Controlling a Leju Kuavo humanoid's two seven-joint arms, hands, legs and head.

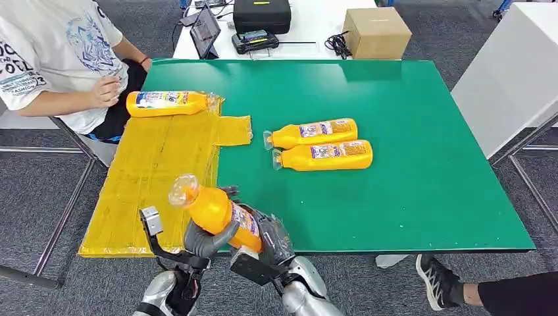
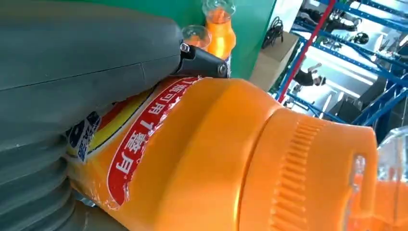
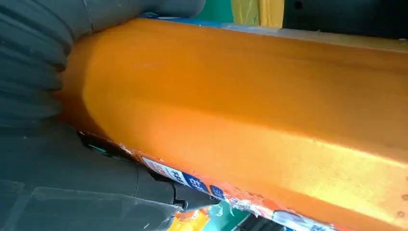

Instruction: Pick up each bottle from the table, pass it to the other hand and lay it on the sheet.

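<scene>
An orange bottle (image 1: 212, 208) with a clear cap hangs tilted over the table's front edge, cap pointing up and left. My left hand (image 1: 205, 241) grips its middle from below, and my right hand (image 1: 272, 238) holds its base end. The left wrist view has the bottle (image 2: 226, 159) close up under the thumb (image 2: 82, 62). In the right wrist view the bottle (image 3: 250, 110) lies against my right hand (image 3: 43, 72). A yellow sheet (image 1: 151, 178) covers the table's left side, with one bottle (image 1: 168, 103) lying at its far end. Two more bottles (image 1: 312, 133) (image 1: 326, 156) lie on the green table (image 1: 408, 171).
A person (image 1: 59, 59) sits at the far left corner, one hand near the sheet's far end. Behind the green table a white table carries a cardboard box (image 1: 376, 31), a black case (image 1: 262, 14) and a tablet (image 1: 205, 31). A shoe (image 1: 437, 280) shows at the lower right.
</scene>
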